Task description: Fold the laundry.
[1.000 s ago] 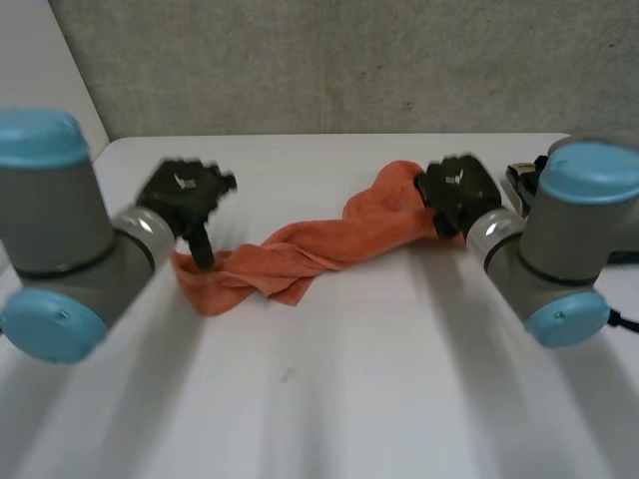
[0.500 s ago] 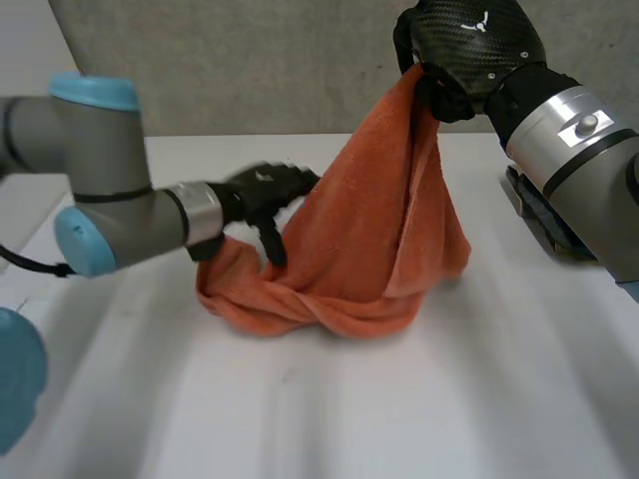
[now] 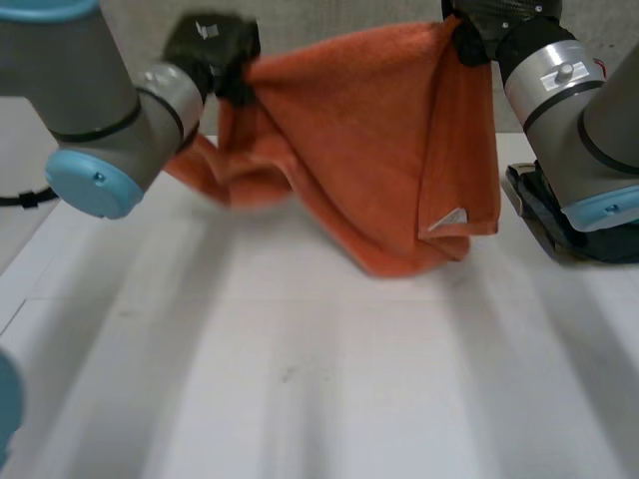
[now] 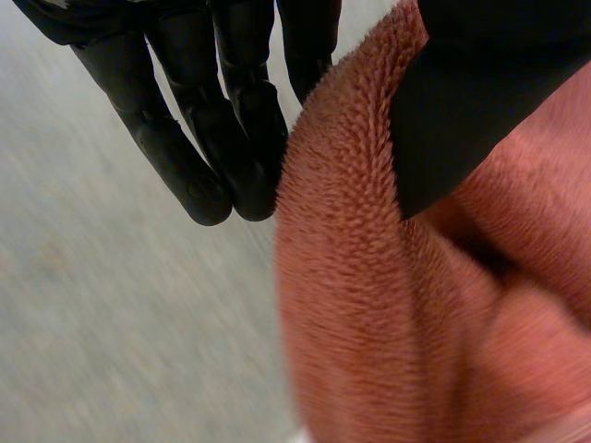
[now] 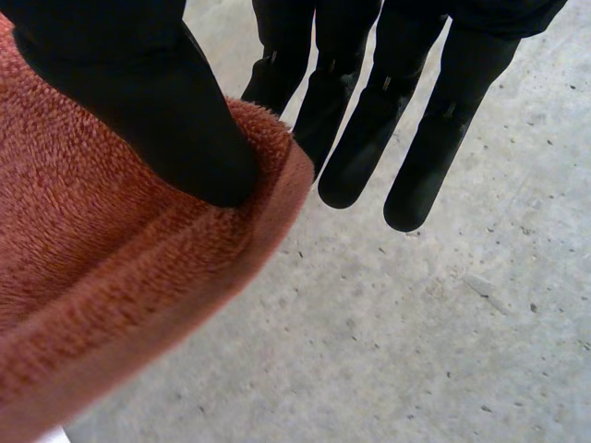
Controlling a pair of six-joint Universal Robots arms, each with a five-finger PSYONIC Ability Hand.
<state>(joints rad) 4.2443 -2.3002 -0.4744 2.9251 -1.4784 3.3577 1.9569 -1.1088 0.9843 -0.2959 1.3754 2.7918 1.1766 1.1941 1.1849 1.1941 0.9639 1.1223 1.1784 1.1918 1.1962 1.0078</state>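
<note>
An orange towel (image 3: 379, 150) hangs in the air above the white table (image 3: 319, 379), stretched between both hands. My left hand (image 3: 212, 45) pinches its top edge at the left end, thumb against straight fingers (image 4: 231, 138), with the towel (image 4: 388, 277) bunched under the thumb. At the other end my right hand (image 3: 479, 20) pinches the towel's top corner; there too the thumb presses the towel (image 5: 111, 277) against the fingers (image 5: 369, 138). The towel's lower fold sags close to the table, with a small white label (image 3: 444, 220) showing.
A pile of dark folded cloth lies on the table at the right, under my right arm. A grey wall (image 3: 329, 25) stands behind the table. Bare table surface stretches across the near side.
Both hands have risen, lifting the towel off the table. My left hand closed on the towel's edge and the cloth spread out between the two hands.
</note>
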